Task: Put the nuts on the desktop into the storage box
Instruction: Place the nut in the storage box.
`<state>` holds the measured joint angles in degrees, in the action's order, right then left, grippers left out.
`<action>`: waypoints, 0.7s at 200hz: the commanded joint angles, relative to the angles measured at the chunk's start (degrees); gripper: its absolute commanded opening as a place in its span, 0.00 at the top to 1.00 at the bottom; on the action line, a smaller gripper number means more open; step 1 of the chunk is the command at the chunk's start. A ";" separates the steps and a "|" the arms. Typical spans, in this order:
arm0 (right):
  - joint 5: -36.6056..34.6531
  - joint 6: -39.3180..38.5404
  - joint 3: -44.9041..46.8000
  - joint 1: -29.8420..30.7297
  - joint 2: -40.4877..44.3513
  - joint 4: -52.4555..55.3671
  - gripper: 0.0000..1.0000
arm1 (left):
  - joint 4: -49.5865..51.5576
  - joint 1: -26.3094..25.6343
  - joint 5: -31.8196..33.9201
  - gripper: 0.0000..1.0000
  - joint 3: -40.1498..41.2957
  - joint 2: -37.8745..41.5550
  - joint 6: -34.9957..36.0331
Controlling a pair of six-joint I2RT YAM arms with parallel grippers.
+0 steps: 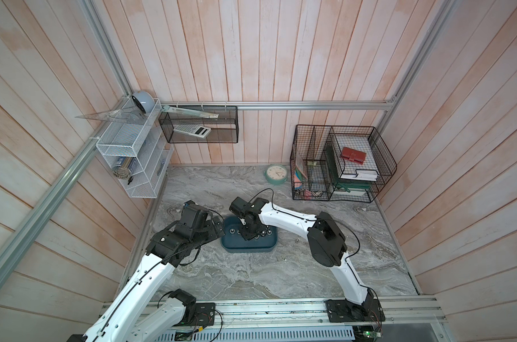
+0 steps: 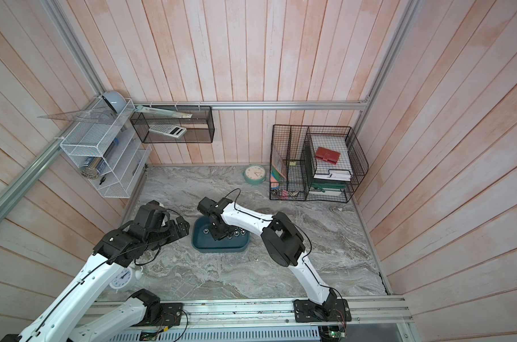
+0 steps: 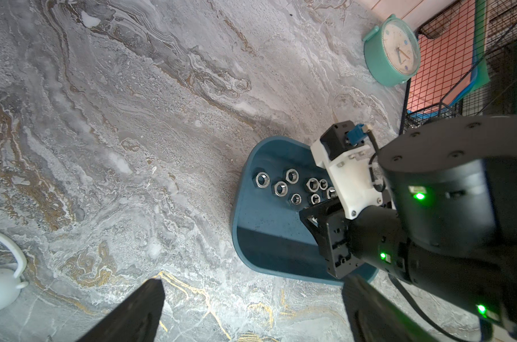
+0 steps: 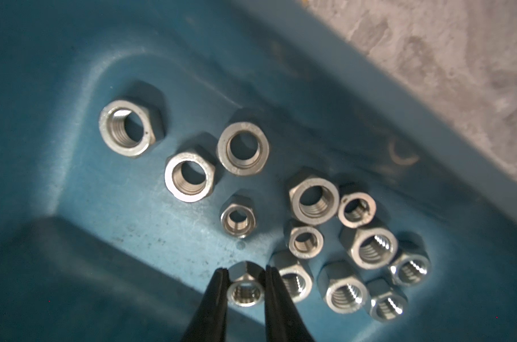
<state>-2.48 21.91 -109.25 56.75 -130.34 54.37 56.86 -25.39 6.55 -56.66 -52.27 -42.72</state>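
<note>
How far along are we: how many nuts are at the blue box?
13. Twelve nuts lie clustered on the box floor; one nut is pinched in the right gripper beside them. Others may be hidden.

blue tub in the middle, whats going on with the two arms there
The right gripper is shut on one small silver metal hex nut, holding it low over the floor of the shallow dark teal plastic storage box. Twelve more silver nuts already lie on the box floor. The left gripper is open and empty, over the grey marble-patterned desktop beside the box.
</note>
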 commanded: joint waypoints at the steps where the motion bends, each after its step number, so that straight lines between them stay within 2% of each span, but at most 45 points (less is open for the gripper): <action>1: -0.42 -0.87 -1.49 -0.06 -1.47 2.06 0.79 | 0.34 0.34 1.37 0.00 0.71 0.35 -0.16; 45: -0.58 -1.07 -2.02 -0.15 -1.21 2.65 0.64 | -0.08 0.34 1.26 0.00 0.68 -0.09 0.00; 87: -2.08 -0.76 -1.90 -0.15 1.62 3.10 0.56 | -1.03 0.34 0.70 0.00 0.24 -1.06 0.44; 140: -5.39 0.92 1.96 -2.03 8.47 2.19 0.25 | -4.42 0.34 -1.87 0.00 -0.71 -3.97 1.66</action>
<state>-5.10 21.69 -108.97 56.14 -127.31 55.75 55.27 -25.39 6.09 -56.64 -55.16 -42.48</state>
